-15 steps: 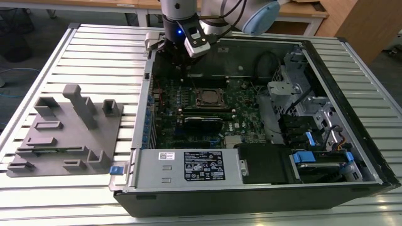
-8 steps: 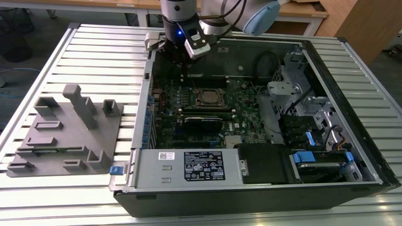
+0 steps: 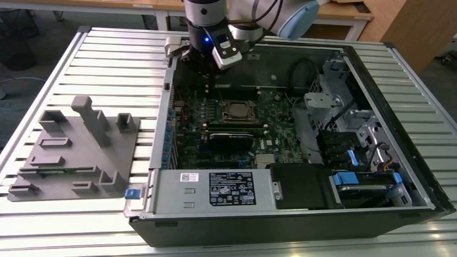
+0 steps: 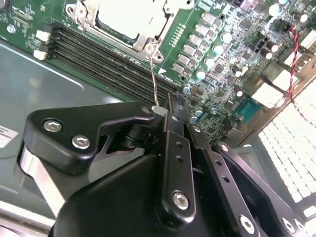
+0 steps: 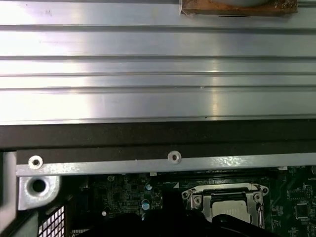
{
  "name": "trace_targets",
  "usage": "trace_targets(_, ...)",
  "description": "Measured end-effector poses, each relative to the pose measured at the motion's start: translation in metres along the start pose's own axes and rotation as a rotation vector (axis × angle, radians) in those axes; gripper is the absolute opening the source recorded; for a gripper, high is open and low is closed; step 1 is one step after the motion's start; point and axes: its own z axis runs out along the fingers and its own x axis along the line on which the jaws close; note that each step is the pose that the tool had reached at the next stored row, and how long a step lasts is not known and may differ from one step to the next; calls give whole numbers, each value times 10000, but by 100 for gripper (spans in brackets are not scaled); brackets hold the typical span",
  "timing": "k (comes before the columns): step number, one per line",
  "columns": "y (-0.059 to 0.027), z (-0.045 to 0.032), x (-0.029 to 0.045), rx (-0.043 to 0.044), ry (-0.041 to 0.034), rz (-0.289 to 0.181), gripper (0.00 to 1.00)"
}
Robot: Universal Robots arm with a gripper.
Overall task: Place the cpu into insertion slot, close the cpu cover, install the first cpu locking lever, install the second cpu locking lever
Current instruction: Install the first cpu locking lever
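The cpu (image 4: 123,17) lies with its silver top up in the insertion slot (image 3: 239,111) on the green board. The cpu cover (image 4: 165,19) lies flat around it as a metal frame; both also show in the first wrist view, cpu (image 5: 228,210) and cover (image 5: 222,190). A thin wire locking lever (image 4: 153,74) rises from the socket's corner to my gripper (image 4: 160,109). The black fingers (image 4: 133,118) are shut on its free end. In the exterior view my gripper (image 3: 205,75) hangs over the board just behind the socket, near the case's far wall.
The open computer case (image 3: 286,214) lies on a slatted metal table (image 5: 148,59). Long black memory slots (image 4: 98,59) run beside the socket. A black card (image 3: 232,140), a power supply (image 3: 214,190) and a drive cage (image 3: 357,176) fill the case. A grey fixture (image 3: 78,150) stands at the exterior view's left.
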Motion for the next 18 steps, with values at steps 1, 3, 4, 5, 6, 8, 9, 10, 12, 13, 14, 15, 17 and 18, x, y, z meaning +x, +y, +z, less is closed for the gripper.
trace_targets(1, -9, 0, -13, -15, 1, 3, 11)
trace_targets(3, -24, 2, -41, -66, 3, 6, 11)
trace_targets(4, -29, 2, -53, -110, 5, 9, 11)
trace_targets(5, -33, 3, -61, -179, 7, 16, 11)
trace_targets(6, -37, 3, -70, -268, 11, 25, 11)
trace_targets(8, -45, 4, -88, -435, 17, 42, 11)
trace_targets(9, -51, 5, -98, -514, 20, 49, 11)
trace_targets(10, -58, 5, -110, -594, 24, 56, 11)
trace_targets(12, -72, 6, -134, -747, 30, 71, 11)
trace_targets(13, -105, 8, -192, -1066, 44, 101, 11)
trace_targets(14, -117, 9, -213, -1179, 48, 112, 11)
trace_targets(15, -125, 10, -225, -1246, 50, 118, 11)
trace_targets(17, -140, 11, -250, -1374, 56, 131, 11)
trace_targets(18, -148, 11, -263, -1434, 59, 136, 11)
